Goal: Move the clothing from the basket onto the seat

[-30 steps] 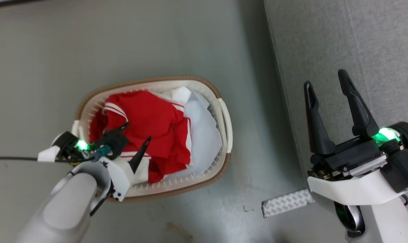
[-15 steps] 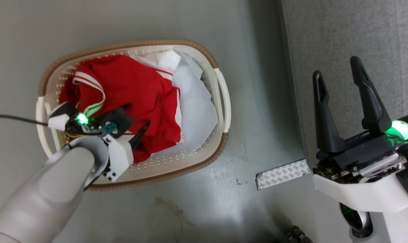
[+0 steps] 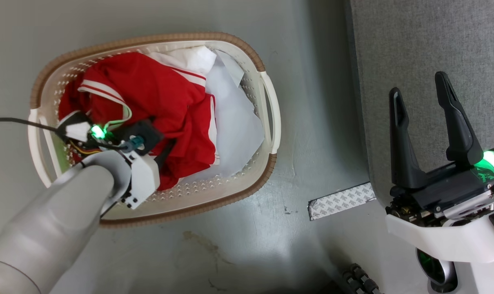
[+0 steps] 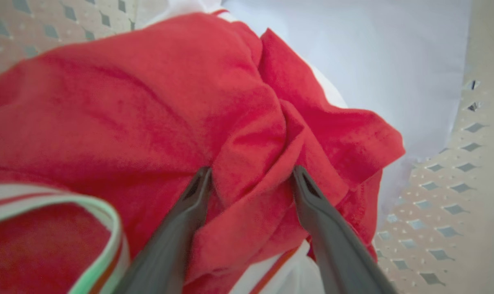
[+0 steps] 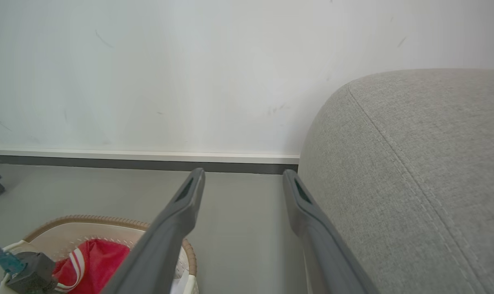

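The clothing is bunching inside your wide-spread left gripper; closing here, you are risking a thin fold slipping free or the pale sheet dragging along.

Open floor between basket and seat — tape strip flat.

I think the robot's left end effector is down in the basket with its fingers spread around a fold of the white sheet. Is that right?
Not quite. The left end effector is down in the basket with its fingers spread, but the fold between them belongs to the red clothing, not the white sheet, which lies further off. The left wrist view shows this.
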You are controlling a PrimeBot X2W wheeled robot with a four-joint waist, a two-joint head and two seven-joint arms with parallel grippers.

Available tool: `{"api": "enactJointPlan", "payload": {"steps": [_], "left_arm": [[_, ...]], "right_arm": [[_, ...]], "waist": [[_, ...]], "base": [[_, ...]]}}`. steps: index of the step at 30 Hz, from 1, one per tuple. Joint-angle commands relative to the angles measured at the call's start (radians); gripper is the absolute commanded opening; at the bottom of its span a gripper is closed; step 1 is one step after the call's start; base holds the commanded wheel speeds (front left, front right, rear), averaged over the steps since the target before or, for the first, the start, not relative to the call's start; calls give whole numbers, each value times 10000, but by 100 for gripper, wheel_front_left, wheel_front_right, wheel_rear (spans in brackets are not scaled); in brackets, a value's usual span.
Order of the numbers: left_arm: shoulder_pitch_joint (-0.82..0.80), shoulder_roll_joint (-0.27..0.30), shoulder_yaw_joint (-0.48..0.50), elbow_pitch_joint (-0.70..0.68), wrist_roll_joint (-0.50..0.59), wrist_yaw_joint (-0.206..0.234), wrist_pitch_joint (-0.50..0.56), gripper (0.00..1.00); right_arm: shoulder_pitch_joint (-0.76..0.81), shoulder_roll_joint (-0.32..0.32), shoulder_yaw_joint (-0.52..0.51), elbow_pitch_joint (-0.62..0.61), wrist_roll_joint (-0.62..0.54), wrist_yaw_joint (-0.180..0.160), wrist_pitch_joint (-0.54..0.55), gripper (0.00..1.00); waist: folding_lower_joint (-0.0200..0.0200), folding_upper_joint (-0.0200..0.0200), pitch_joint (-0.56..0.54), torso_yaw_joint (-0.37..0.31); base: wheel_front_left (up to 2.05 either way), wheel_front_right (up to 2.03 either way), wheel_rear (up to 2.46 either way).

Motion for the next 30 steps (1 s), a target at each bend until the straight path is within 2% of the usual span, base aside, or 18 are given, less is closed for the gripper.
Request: {"api": "enactJointPlan", "payload": {"steps": [1, 2, 6, 12, 16, 19, 25, 30], "left_arm": [[-101, 1, -188, 75, -92, 5, -55, 38], [-121, -21, -357, 102, -154, 5, -66, 0], [-236, -25, -919, 171, -475, 5, -223, 0], [-119, -142, -848, 134, -1126, 5, -794, 0], [353, -260, -267, -154, -1603, 104, -958, 0], [844, -230, 410, -984, -1783, 369, -962, 0], [2493, -81, 1851, -2764, -1747, 903, -963, 0], [3976, -230, 2938, -3850, -1558, 1203, -964, 0]], "right_arm": [[59, 1, -33, -75, 19, -21, -28, 100], [83, 1, -50, -81, 22, -21, -28, 100], [134, -1, -102, -60, 57, -21, -28, 100], [211, -1, -215, 231, 134, -21, -28, 100], [413, -2, -325, 602, 52, -21, -28, 100], [676, -4, -478, 944, -5, -21, -28, 100], [1276, -15, -614, 1713, -202, -21, -30, 100], [1828, -11, -751, 2340, -318, -21, -28, 100]], "waist": [[-1, 0, 6, -8], [-1, 0, 5, -11], [-1, 0, -57, -48], [-1, 0, -719, 41], [-1, 0, -1637, 284], [-1, 0, -2443, 547], [-1, 0, -4216, 1125], [-1, 0, -5796, 1525]], "base": [[0, 0, 0], [0, 0, 0], [0, 0, 0], [0, 0, 0], [0, 0, 0], [0, 0, 0], [0, 0, 0], [0, 0, 0]]}}
